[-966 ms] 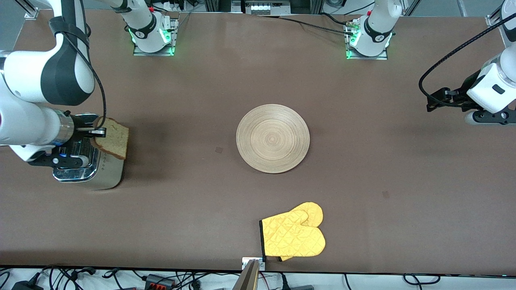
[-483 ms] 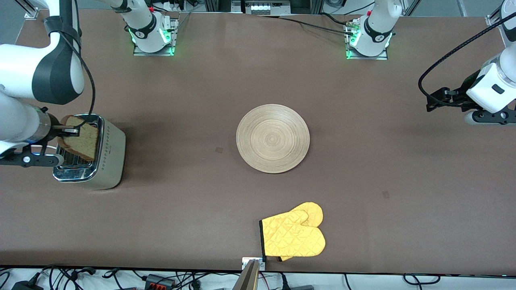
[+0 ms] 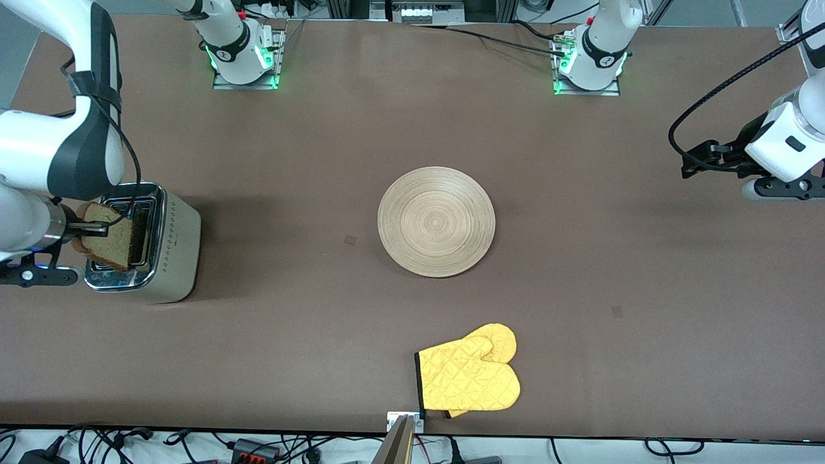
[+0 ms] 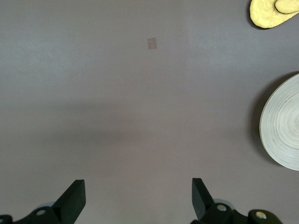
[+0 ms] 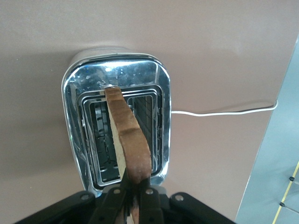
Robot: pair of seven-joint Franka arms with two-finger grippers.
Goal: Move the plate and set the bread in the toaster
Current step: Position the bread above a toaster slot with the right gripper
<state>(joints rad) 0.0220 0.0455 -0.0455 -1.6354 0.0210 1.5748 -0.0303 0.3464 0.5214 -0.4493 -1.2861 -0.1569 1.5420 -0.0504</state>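
Note:
The bread (image 3: 109,235), a tan slice with a dark crust, hangs on edge over the chrome top of the toaster (image 3: 174,248) at the right arm's end of the table. My right gripper (image 3: 97,227) is shut on the slice's upper edge. In the right wrist view the bread (image 5: 128,140) points down between the two slots of the toaster (image 5: 163,116), held by my right gripper (image 5: 135,193). The wooden plate (image 3: 436,221) lies bare in the middle of the table. My left gripper (image 3: 696,161) waits open over the left arm's end; in its own view, the left gripper (image 4: 137,186) holds nothing and the plate (image 4: 282,126) shows at the edge.
A yellow oven mitt (image 3: 469,377) lies near the table's front edge, nearer to the camera than the plate. The toaster's white cord (image 5: 219,113) runs off over the table's end. Bare brown table lies between toaster and plate.
My right gripper has carried the bread from beside the toaster's plate-facing side toward the right arm's end, so it now hangs over the slots. The left arm and plate have not moved.

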